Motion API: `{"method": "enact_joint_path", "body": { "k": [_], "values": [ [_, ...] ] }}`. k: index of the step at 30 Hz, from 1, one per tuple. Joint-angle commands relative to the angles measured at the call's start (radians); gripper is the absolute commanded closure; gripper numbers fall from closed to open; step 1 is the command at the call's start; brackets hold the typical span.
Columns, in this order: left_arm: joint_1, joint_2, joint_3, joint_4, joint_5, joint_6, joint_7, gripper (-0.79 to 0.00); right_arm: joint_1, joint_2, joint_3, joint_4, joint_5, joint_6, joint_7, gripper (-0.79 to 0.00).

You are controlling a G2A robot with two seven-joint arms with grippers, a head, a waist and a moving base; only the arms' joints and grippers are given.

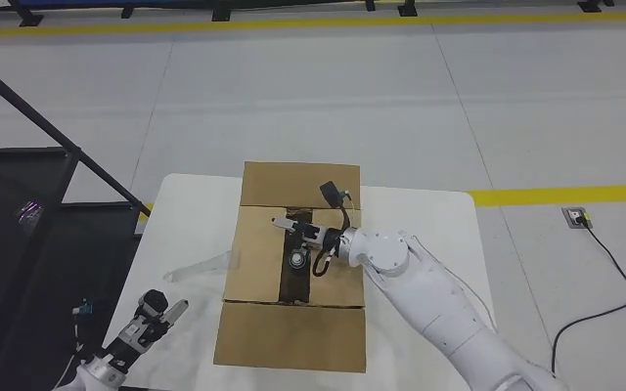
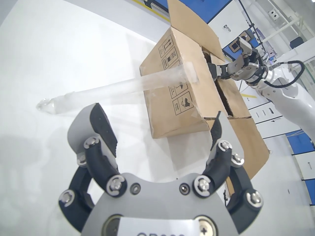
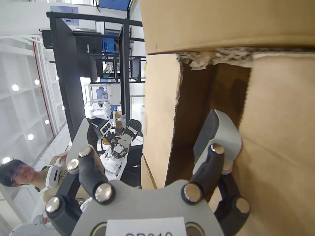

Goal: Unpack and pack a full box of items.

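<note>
Mid-table, the box [image 1: 256,259] has the right gripper [image 3: 150,121] spread astride one top flap — seemingly to fold it back — while the left gripper [image 2: 157,110], fingers apart, hovers near its loose tape strip [image 2: 110,92].

I've got the cardboard box [image 1: 293,332] mid tabletop [image 1: 430,225]. Far and near flaps are laid out flat, inner flaps nearly shut w/ a dark slot down the centre. The R end effector [image 1: 296,242] sits right over that slot, its arm coming in from the near-right corner. The L end effector [image 1: 159,313] is by the tabletop's near-left edge, fingers apart, nothing btwn them, well apart from the box. A clear strip [image 1: 201,266] lies on the tabletop left of the box, one end reaching the box's side. A yellow line [image 1: 548,195] runs across the floor on the right.
</note>
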Motion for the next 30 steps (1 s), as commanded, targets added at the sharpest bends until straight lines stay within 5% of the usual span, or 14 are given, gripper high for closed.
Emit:
{"method": "enact_joint_path", "body": {
  "k": [1,17,30],
  "values": [
    [0.001,-0.001,0.003,-0.001,0.001,-0.001,-0.001,-0.785,0.020,-0.017,-0.015,0.042,0.017,-0.027,0.021,-0.785],
    [0.018,-0.003,0.019,-0.054,0.057,-0.024,-0.007,-0.785,0.088,-0.095,-0.033,0.156,0.094,-0.256,0.101,-0.785],
    [0.025,-0.012,0.098,-0.146,0.199,0.000,0.041,-0.785,0.121,-0.133,-0.045,0.076,0.049,-0.255,0.078,-0.785]
  ]
}}
